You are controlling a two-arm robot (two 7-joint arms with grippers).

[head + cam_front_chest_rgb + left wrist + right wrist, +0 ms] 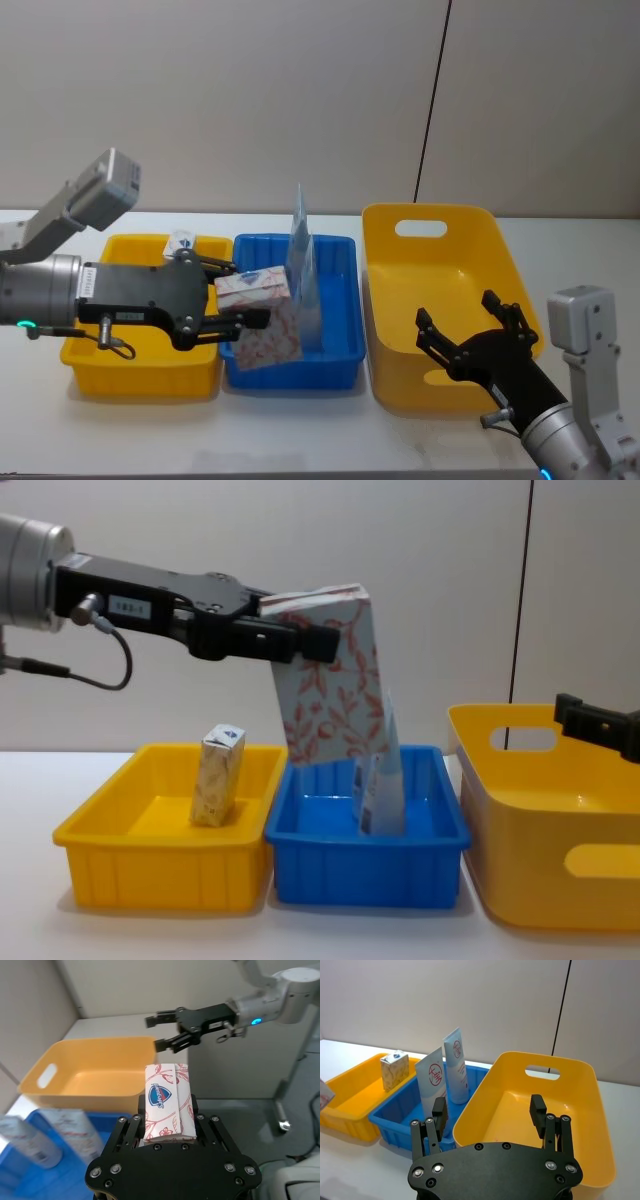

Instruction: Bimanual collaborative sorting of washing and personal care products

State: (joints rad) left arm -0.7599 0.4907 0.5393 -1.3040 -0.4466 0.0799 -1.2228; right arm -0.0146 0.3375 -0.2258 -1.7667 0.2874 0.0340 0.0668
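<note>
**A:** Where does it stand?

**B:** The left gripper [245, 292] has its jaws clamped on the tall white cardboard carton with the red leafy pattern [335, 700]. It grips near the top end. The carton hangs tilted in the air over the shallow blue plastic tray [370, 865], its lower end just beside the white tapered squeeze tubes [455, 1060] that stand upright in that tray. I cannot tell whether it touches them.

**A:** And the other arm?

**B:** The right gripper [455, 305] hovers over the near part of the big yellow plastic bin with handle slots [530, 830], jaws spread wide and holding nothing.

**A:** So what worries you?

**B:** Mostly the tubes. If the carton is carried sideways toward the bin at this height, I'd expect its hanging end to sweep them and tip them over. It needs lifting clear first.

**A:** The grip itself?

**B:** It's on one end only, so the long body acts as a lever. A quick swing could make the carton pivot or slide between the jaws and drop onto the tray rim or the white bench [300, 935].

**A:** And if it's passed across?

**B:** Then timing is the risk. If the left lets go before the right has closed, the carton falls.

**A:** Anything else nearby?

**B:** The small cream-yellow carton with the blue top mark [218, 775] stands in the low yellow plastic tray [150, 870], well out of the way.
</note>
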